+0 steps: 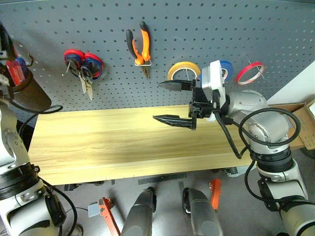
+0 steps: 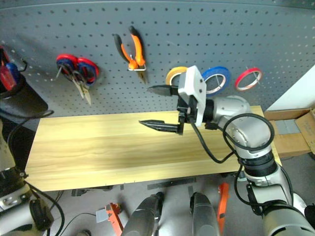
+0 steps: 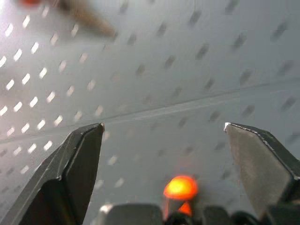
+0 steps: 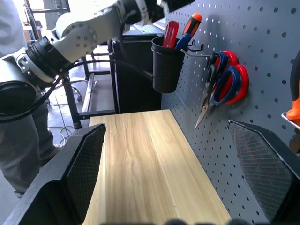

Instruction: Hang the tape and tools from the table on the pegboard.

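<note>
- Dark grey pegboard (image 1: 197,19) backs the bare table (image 1: 98,147).
- Right gripper (image 1: 172,102) hovers over the table, jaws wide, empty.
- Beyond it hang the blue tape (image 2: 216,78) and pliers (image 1: 140,46); farther off, the scissors (image 1: 83,69).
- Left gripper (image 3: 164,150) faces the board, spread, empty.
- Hanging looks done; next, pull both arms back.
</note>
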Available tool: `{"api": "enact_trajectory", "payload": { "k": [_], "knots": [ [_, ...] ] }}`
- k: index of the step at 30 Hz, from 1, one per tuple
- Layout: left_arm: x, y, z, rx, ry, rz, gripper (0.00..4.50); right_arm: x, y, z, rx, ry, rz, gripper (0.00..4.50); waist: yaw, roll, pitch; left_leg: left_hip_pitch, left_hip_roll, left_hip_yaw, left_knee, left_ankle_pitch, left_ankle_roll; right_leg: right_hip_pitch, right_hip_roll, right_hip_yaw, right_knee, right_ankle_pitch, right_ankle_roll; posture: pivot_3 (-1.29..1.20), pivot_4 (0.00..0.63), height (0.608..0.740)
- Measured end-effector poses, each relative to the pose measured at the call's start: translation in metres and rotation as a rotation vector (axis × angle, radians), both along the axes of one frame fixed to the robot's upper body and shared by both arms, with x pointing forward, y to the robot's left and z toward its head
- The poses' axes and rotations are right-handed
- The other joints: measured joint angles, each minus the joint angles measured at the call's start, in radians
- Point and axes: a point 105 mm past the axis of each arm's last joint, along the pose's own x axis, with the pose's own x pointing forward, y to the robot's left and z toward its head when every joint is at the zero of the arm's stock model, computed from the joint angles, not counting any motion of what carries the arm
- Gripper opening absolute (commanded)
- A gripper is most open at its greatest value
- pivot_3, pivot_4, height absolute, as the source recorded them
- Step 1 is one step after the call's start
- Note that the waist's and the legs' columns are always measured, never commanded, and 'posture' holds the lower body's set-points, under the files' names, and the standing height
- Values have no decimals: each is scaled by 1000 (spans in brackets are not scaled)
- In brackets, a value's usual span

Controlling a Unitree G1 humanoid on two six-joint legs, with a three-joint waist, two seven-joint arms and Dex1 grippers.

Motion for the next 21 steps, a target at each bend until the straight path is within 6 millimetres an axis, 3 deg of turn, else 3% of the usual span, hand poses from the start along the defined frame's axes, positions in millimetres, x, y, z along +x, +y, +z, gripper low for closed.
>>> {"api": "enact_trajectory", "payload": {
  "k": [5, 9, 12, 15, 21],
  "knots": [
    [11, -67, -7, 142, 91, -239, 4480, 2, -6, 2, 11, 0, -26, 4500, -1, 0, 0, 0, 0, 1, 0, 0, 0, 0, 0, 0, 0, 0, 0, -45, 291, 740],
    [13, -98, -32, 184, 212, -380, 4480, -1, -11, 0, 12, 5, -34, 4500, -12, 0, 0, 0, 0, 1, 0, 0, 0, -1, 0, 1, 1, 0, 0, -49, 289, 740],
    [15, -110, -62, 169, 359, -465, 4480, 0, -18, -1, 6, 15, -54, 4500, -21, 0, 0, 0, 0, 2, 0, 0, 0, -1, 0, 1, 2, 0, 0, -52, 282, 740],
    [15, -117, -108, 128, 566, -536, 4480, 1, -22, -1, 6, 17, -68, 4500, -25, 1, -1, 0, 1, 2, 0, 0, 0, -1, 1, 2, 2, 0, 0, -49, 276, 740],
    [10, -114, -142, 78, 719, -502, 4480, 0, -24, -9, 13, 50, -95, 4500, -21, 1, -3, 0, 0, 2, 1, 0, 0, -1, 0, 3, 4, 0, 0, -49, 270, 740]
  ]
}}
